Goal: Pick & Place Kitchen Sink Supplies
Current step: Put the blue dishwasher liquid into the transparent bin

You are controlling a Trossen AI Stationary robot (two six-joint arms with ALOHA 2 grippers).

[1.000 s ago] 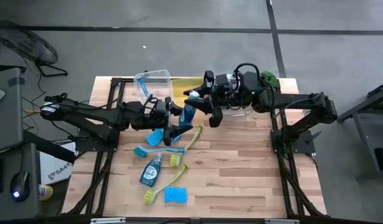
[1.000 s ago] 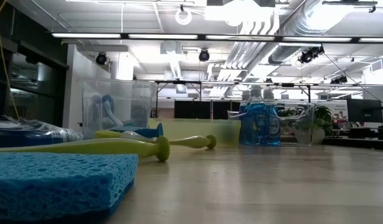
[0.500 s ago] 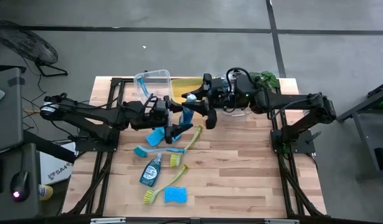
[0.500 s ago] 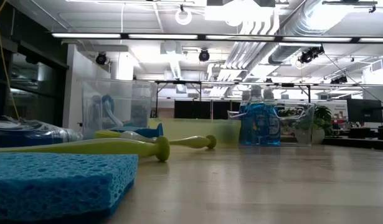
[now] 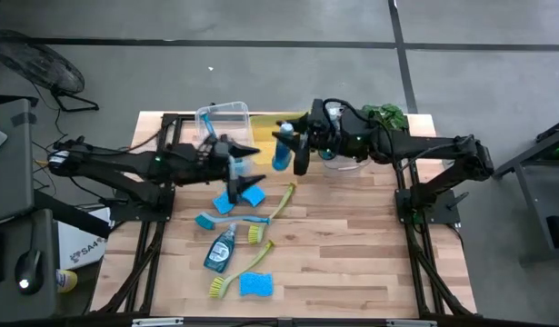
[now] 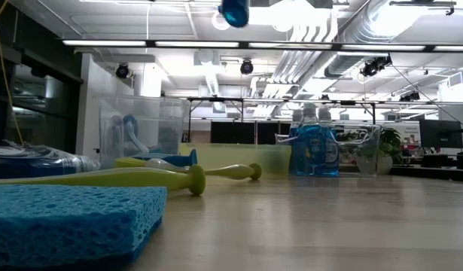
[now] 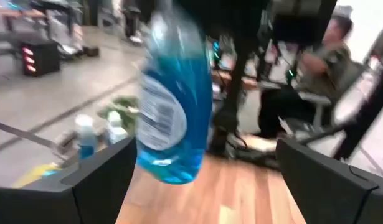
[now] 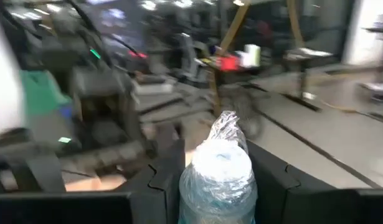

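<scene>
Soap bottle (image 5: 281, 150): blue liquid, white cap, held off the table at the back, just beside the yellow bin (image 5: 264, 125). The right gripper (image 5: 292, 151) is clamped on its upper part; in the right wrist view the cap (image 8: 217, 163) sits between the dark fingers (image 8: 165, 177). The low view catches only the bottle's bottom (image 6: 235, 10) at the top edge, so it hangs well above the wood.

Left gripper (image 5: 241, 181): jaws spread wide, nothing in them, hovering near the blue sponge (image 5: 226, 199). Its wrist view looks straight at the hanging bottle (image 7: 174, 109), apart from its fingers.

Step in hand, as I judge it: carrying the bottle to a bin. Keep the grip firm near the cap, keep the bottle upright, bring it over the bin rim before lowering, and release low so it does not tip. The left arm should stay clear of the path.

Surface: pale wood planks (image 5: 352, 254). On it lie a second bottle (image 5: 220, 250), brushes (image 5: 274, 207), another sponge (image 5: 255, 284). A clear bin (image 5: 223, 118) stands at the back left; two more bottles (image 6: 314, 147) stand in another clear bin, probably the one under the right arm.

Room: grey floor, ceiling lights, desks; a seated person (image 7: 316, 68) beyond the table.
</scene>
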